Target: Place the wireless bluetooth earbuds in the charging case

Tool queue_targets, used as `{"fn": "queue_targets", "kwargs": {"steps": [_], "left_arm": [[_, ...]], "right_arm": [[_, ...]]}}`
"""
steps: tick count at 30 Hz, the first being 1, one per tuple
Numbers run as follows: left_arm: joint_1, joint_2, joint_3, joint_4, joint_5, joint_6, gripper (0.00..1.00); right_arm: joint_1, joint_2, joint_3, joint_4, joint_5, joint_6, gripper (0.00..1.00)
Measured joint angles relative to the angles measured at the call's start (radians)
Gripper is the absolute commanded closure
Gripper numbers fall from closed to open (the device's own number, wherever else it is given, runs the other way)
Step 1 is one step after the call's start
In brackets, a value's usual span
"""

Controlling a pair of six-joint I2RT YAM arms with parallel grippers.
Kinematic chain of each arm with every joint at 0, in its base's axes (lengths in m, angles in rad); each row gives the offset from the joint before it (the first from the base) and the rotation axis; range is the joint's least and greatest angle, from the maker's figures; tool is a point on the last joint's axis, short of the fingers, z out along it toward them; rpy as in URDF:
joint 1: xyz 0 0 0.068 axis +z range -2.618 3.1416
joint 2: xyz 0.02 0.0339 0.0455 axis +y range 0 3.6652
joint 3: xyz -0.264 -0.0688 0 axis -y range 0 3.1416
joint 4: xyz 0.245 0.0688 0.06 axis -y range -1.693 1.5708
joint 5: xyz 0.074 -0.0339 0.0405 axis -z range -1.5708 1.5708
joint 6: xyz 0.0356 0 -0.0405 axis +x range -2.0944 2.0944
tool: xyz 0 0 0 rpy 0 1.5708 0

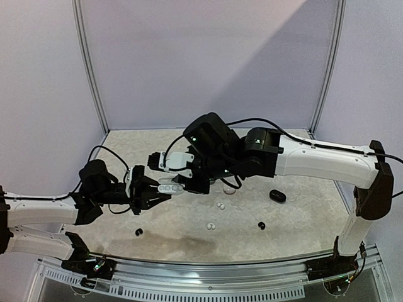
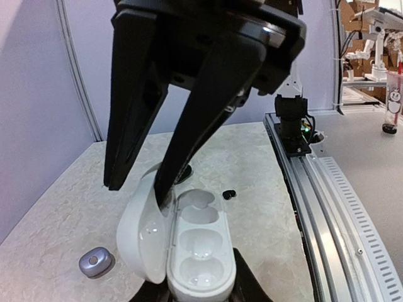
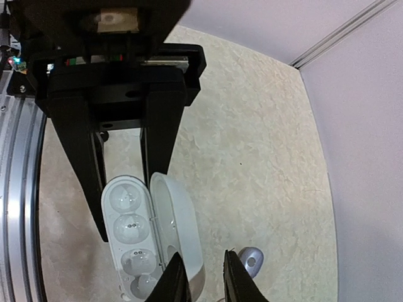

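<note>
Left gripper: clamped on the charging case, holding it up off the table with the open side facing up.
Right gripper: fingers a little apart, straddling the rim of the lid. One tip sits inside by the hinge and the other outside. We see nothing carried between them.
Case: the lid is swung open to one side. The wells look empty to us.
Earbuds: all the ones we can find lie on the table, none in the case. A white bud is nearest, with another white bud just in front of it. A black bud lies to the right and a second black bud near the left arm. What we take for a greyish closed case lies on the table beside the lid side of the case.
Also present: a dark pebble case, well to the right.
Step, as we judge it: the lid is opened and the first bud is not yet fetched.
Doing it well: we would keep the left grip firm and the case level. The right fingers should lift straight clear of the lid rather than drag sideways, so the lid does not flip shut. Then pick a white bud by its body, line it up with its well, lower it squarely, and release only once it is seated.
Risk: a bud this small may slip or roll when pinched.
</note>
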Motion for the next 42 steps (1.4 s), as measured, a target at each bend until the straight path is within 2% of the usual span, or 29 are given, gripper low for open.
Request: {"fn": "queue_targets", "kwargs": {"steps": [10,18,25,31,34,36,38,41,42], "left_arm": [[0.001,0.01,0.0,-0.022,0.027,0.093,1.0],[0.004,0.023,0.004,-0.007,0.046,-0.034,1.0],[0.008,0.036,0.014,0.004,0.052,-0.103,1.0],[0.011,0.042,0.015,0.006,0.053,-0.128,1.0],[0.011,0.042,0.015,0.006,0.053,-0.135,1.0],[0.011,0.042,0.015,0.006,0.053,-0.136,1.0],[0.012,0.042,0.015,0.007,0.053,-0.133,1.0],[0.013,0.042,0.015,0.008,0.053,-0.129,1.0],[0.013,0.042,0.015,0.009,0.053,-0.129,1.0]], "right_arm": [[-0.051,0.0,0.0,-0.036,-0.179,0.075,0.74],[-0.092,0.0,0.0,-0.042,-0.283,0.108,0.65],[-0.121,-0.01,0.0,-0.031,-0.357,0.13,0.5],[-0.16,-0.071,-0.014,0.058,-0.435,0.171,0.31],[-0.198,-0.145,-0.071,0.138,-0.457,0.229,0.3],[-0.239,-0.189,-0.116,0.187,-0.454,0.288,0.39],[-0.288,-0.217,-0.153,0.212,-0.428,0.357,0.41],[-0.357,-0.223,-0.194,0.211,-0.367,0.46,0.35],[-0.375,-0.216,-0.206,0.204,-0.357,0.483,0.28]]}}
